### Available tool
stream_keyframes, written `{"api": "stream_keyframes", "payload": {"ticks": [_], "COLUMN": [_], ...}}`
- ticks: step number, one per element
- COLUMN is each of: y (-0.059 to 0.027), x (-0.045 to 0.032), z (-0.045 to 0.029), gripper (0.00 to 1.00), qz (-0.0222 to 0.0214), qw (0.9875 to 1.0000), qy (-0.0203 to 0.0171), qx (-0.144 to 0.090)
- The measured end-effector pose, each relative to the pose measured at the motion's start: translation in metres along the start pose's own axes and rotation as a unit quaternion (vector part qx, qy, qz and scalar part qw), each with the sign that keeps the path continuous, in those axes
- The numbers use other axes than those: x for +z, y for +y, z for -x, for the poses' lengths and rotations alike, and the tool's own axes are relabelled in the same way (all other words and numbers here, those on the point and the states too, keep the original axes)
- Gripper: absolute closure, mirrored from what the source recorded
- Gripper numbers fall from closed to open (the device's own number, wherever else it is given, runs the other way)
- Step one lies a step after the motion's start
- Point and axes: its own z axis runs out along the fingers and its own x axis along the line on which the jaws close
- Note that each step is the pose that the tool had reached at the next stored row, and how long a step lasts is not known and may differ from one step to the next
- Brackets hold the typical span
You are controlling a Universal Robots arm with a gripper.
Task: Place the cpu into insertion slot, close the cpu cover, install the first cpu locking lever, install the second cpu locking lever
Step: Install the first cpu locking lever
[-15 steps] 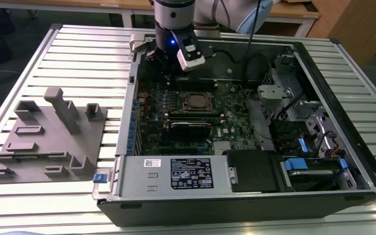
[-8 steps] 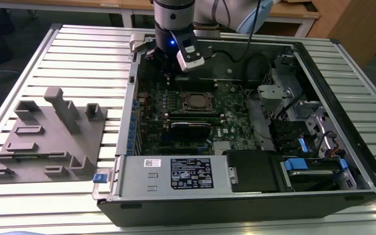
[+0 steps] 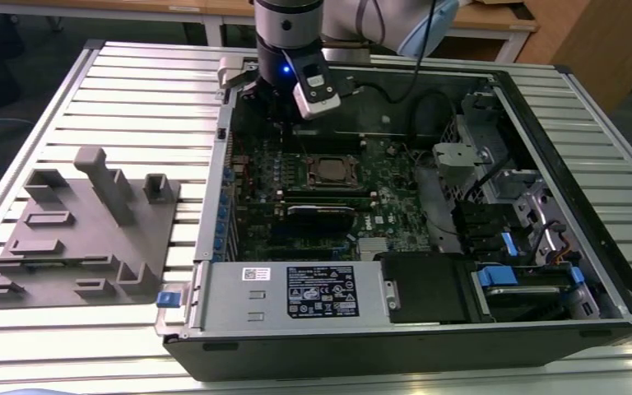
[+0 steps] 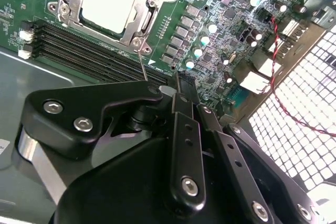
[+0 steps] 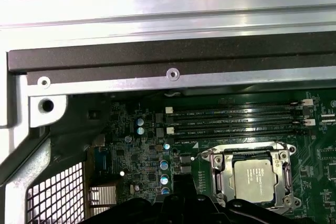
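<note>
— Where does the cpu lie at this moment?

— The cpu (image 5: 254,180) sits flat in the insertion slot (image 3: 351,183), on the green board inside the open computer case (image 3: 404,337). The case lies on the table (image 3: 129,90), toward the table edge at the exterior view's right. A grey fixture (image 3: 75,239) lies near the opposite edge.

— And the cpu cover?

— The cpu cover (image 4: 139,17) is folded down. Its silver frame lies around the chip, and the chip's metal top shows through the window.

— Where is the gripper compared to the chip?

— The gripper (image 4: 179,83) hangs above the board, near the slot but not over it. It is on the side of the slot where the perforated rear wall (image 5: 52,192) of the case is. It does not touch the cpu.

— In what state is the gripper?

— It looks closed, the tips together, and nothing is seen held between them.

— Is something else close to it?

— A thin metal lever (image 4: 142,61) rises from one corner of the socket toward the gripper. Whether the two touch cannot be told. Long black memory slots (image 4: 79,51) run beside the socket.
</note>
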Motion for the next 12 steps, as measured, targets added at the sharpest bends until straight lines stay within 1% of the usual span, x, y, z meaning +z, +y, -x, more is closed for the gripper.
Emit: {"api": "stream_keyframes", "payload": {"ticks": [1,12], "y": [0.0004,0.0004], "x": [-0.0045,-0.0048], "z": [0.0000,0.0001], "gripper": [0.89,0.89], "qz": [0.0000,0.0000], "qw": [1.0000,1.0000], "qy": [0.0000,0.0000], "qx": [0.000,0.000]}}
